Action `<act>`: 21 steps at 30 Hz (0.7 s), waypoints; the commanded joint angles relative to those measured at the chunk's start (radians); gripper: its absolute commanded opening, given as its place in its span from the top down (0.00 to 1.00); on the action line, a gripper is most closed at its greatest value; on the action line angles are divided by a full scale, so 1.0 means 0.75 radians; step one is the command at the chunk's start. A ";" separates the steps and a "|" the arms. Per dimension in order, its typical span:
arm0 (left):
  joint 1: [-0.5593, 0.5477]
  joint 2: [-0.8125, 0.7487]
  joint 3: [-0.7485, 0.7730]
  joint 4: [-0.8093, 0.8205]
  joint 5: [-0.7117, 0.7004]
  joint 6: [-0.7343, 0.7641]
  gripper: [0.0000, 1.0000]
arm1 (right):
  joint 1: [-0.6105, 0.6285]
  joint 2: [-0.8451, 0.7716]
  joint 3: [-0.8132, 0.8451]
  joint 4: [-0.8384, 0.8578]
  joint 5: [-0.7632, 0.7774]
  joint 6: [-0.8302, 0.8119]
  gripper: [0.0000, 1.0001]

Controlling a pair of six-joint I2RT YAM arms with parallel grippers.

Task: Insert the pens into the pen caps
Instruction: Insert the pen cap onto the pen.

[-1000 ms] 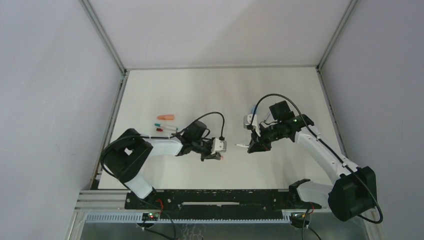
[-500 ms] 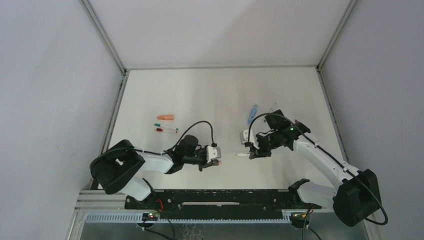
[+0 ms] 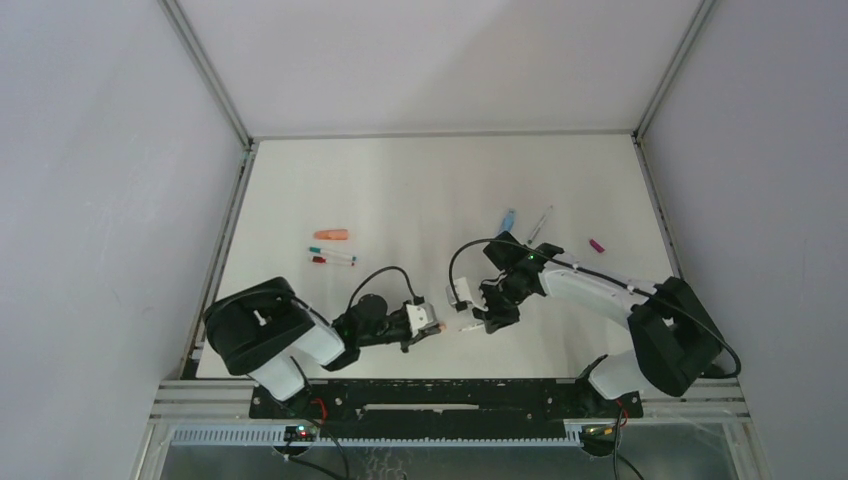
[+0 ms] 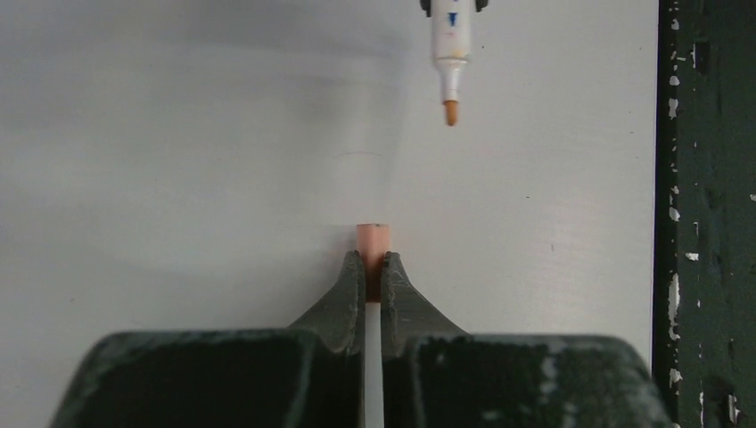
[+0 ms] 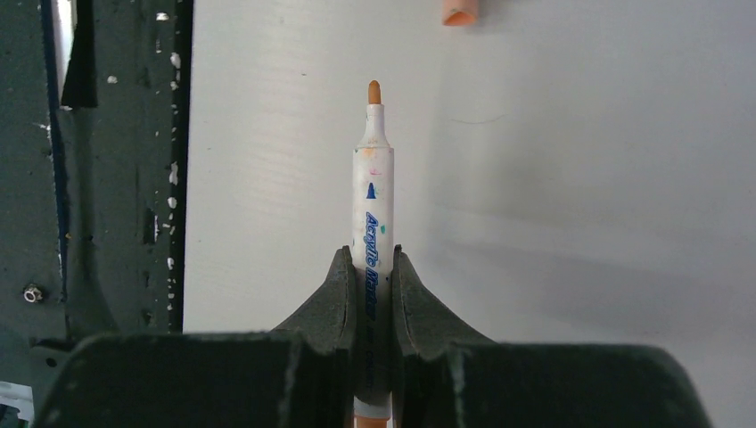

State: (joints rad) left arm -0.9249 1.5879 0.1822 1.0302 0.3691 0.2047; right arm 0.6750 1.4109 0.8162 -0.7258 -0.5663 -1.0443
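Top external: 4 pens (image 3: pixel 333 251), 4 caps (image 3: pixel 331 235); L hand (image 4: pixel 373 272) pinches salmon cap (image 4: pixel 373 239), R hand (image 5: pixel 373 267) orange-tip pen (image 5: pixel 372 196).

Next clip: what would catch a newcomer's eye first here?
The two end effectors facing nose to nose near the table's front edge: the left end effector pinches a salmon-orange cap, and the right end effector grips a white pen whose orange tip faces that cap across a gap, not quite in line. Spare pens and caps lie scattered farther back, left and right.
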 commanded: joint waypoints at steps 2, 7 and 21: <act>-0.031 0.101 -0.053 0.354 -0.064 -0.056 1.00 | -0.006 0.061 0.084 -0.040 -0.037 0.071 1.00; -0.046 0.157 -0.064 0.477 -0.066 -0.066 1.00 | 0.010 0.143 0.141 -0.046 -0.040 0.157 1.00; -0.081 0.197 -0.047 0.489 -0.066 -0.060 1.00 | -0.028 0.309 0.230 -0.105 -0.059 0.240 1.00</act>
State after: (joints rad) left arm -0.9760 1.7206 0.1513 1.3396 0.3202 0.1722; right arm 0.6678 1.6424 0.9463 -0.7776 -0.5800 -0.9012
